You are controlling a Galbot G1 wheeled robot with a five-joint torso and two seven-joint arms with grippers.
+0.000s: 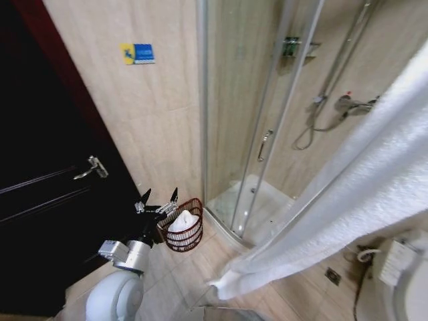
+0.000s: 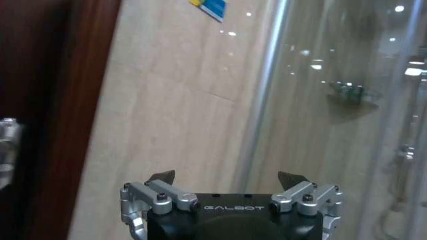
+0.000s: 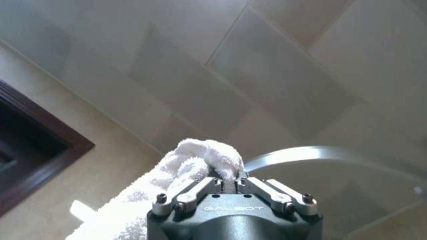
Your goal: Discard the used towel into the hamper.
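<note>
Hamper (image 1: 184, 234) just beside left end effector (image 1: 159, 198)

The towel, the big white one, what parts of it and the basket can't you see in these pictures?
- Head view: the towel runs off the right edge, so its upper end and the right gripper holding it are cut off.
- Right wrist view: the right gripper is shut on the towel; the gripper body hides the rest.
- Head view: the hamper is small; something white inside cannot be identified, and the left gripper covers part of its rim.
</note>
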